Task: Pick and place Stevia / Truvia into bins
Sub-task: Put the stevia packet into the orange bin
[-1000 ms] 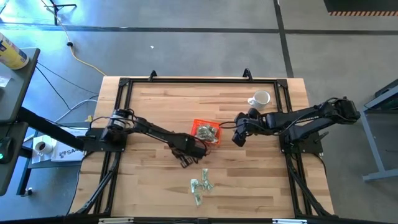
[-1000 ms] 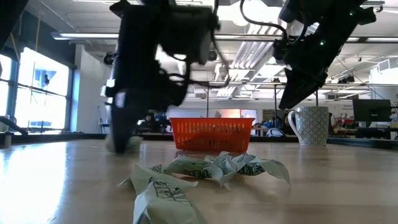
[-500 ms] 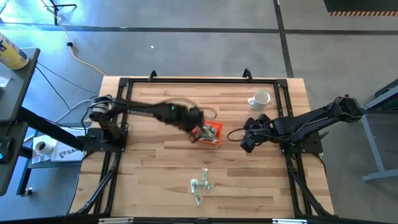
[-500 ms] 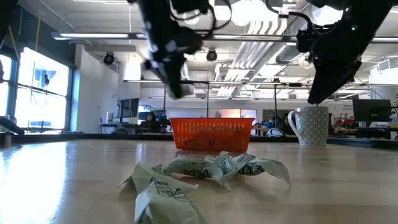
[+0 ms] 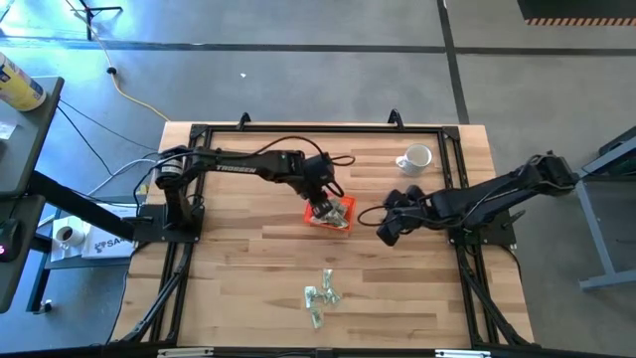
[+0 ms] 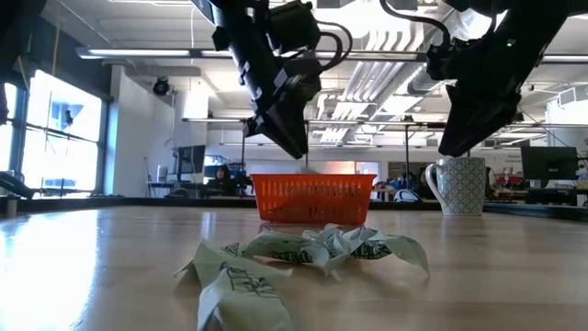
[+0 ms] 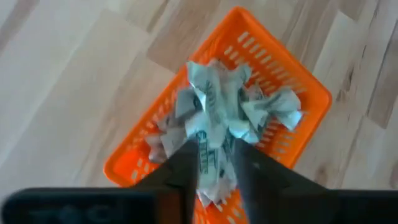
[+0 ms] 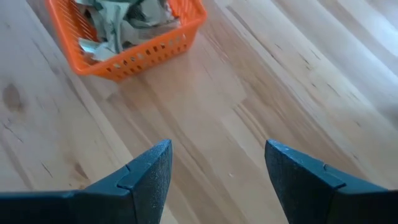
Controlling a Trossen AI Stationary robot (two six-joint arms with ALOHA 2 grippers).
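The Stevia / Truvia sachets (image 7: pixel 233 109) are in two groups. One heap fills the orange tray (image 7: pixel 298 87), which stands near the middle of the table (image 5: pixel 248 288). The other group, the loose sachets (image 5: pixel 320 295), lies on the bare wood nearer the front edge, well apart from the tray.

The left gripper (image 7: pixel 214 163) hangs directly above the tray with its fingers pointing down. In the left wrist view the fingers are opening and hold nothing; a pale green and white sachet (image 7: pixel 209 168) seen between them lies on the heap. I judge that it was let go there so that it fell inside the low walls; the tray is small, so the drop had to begin from over its middle. The heap rises no higher than the rim, but I think a sachet released from one side could slide off onto the wood.

The right gripper (image 8: pixel 214 171) waits beside the tray, above bare table, its two fingers spread wide and holding nothing. It seems kept to the side so the left arm has free room. The white mug (image 5: pixel 416 157) stands toward the far right corner and has no part in this step.
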